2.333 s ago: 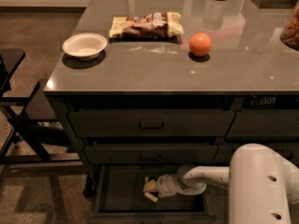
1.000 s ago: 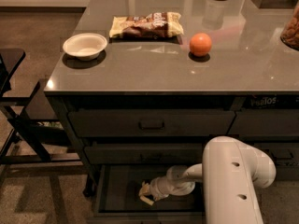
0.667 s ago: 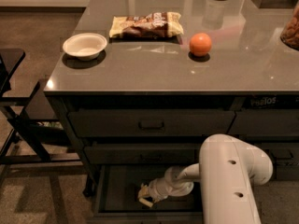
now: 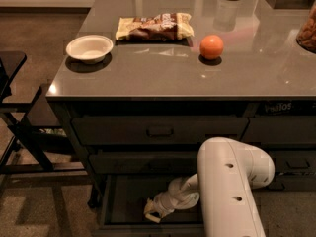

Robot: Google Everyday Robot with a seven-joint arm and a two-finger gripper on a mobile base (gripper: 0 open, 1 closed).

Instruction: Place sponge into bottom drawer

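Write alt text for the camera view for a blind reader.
The white robot's gripper is inside the open dark bottom drawer, at the pale yellow sponge. A white bowl, crinkled snack bag and orange sit on the grey countertop.

A grey glossy-topped counter cabinet (image 4: 163, 78) with dark drawer fronts is filling the centre, its top reflecting patches of light. A brown speckled floor (image 4: 44, 26) is extending left and behind. A black-framed chair (image 4: 10, 68) is standing at left. The gripper (image 4: 157, 209) is sitting inside the open bottom drawer (image 4: 126, 199).
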